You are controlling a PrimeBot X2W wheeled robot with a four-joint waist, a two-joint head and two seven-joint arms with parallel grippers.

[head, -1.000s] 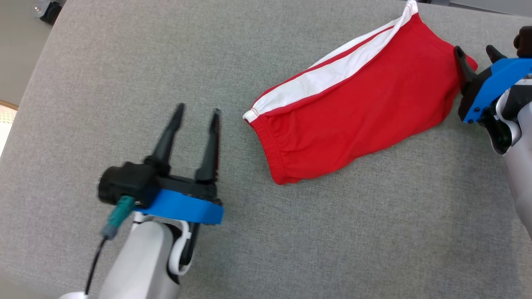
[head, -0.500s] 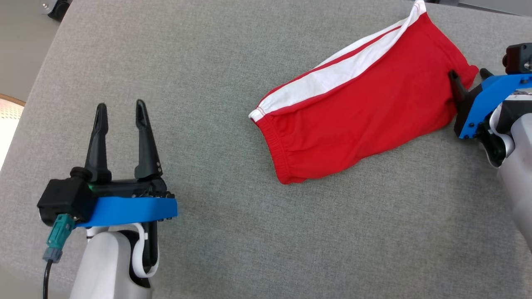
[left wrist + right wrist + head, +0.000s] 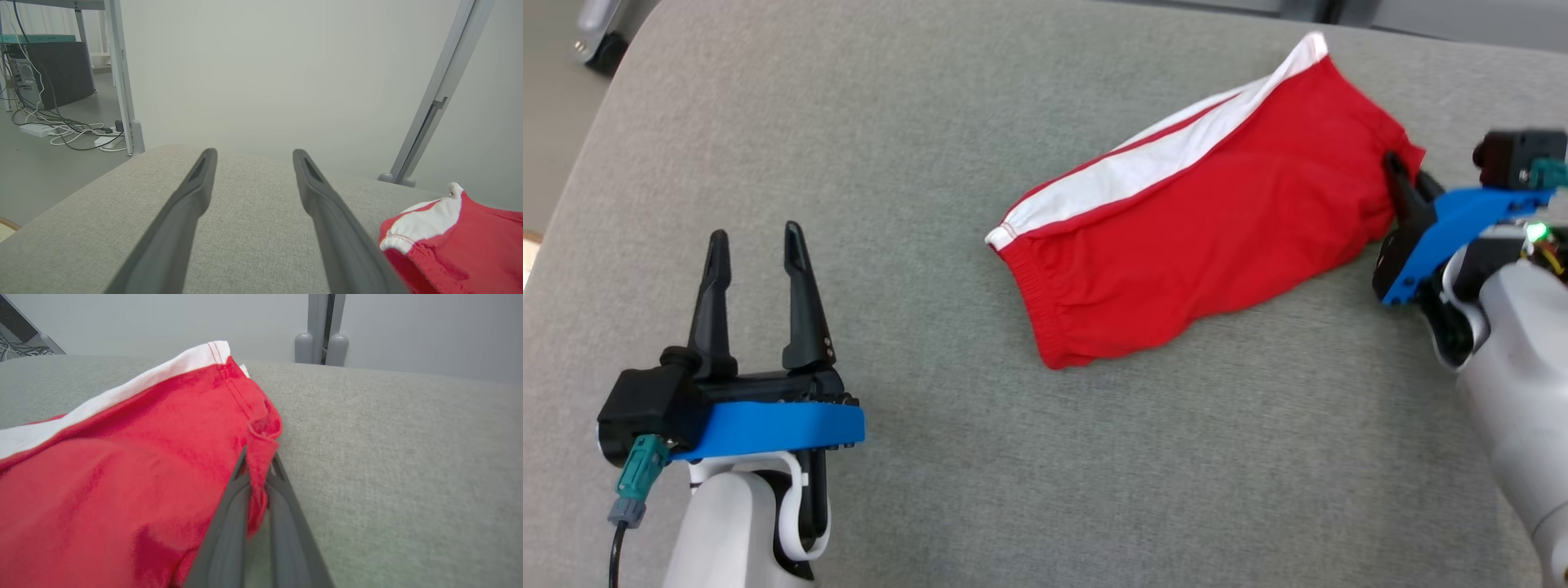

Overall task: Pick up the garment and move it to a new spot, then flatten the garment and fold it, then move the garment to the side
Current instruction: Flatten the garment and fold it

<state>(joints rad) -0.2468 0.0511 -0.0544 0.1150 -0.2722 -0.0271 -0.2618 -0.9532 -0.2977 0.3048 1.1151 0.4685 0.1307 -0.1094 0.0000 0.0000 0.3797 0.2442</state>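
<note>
Right pincer point(image 3: 259, 465) clamps a corner of the red shorts point(image 3: 1192, 237); left pincer point(image 3: 754, 245) gapes idle. Pick-up step, I reckon: next, lift and carry.

Garment point(image 3: 1201, 245): red shorts, white stripe along the far edge, gathered elastic waistband at the left end. Lies mostly flat, slanting across the grey fabric counter point(image 3: 931, 122); right-end hem bunched, pinched between the closed right pincer point(image 3: 1405, 171) fingers
</note>
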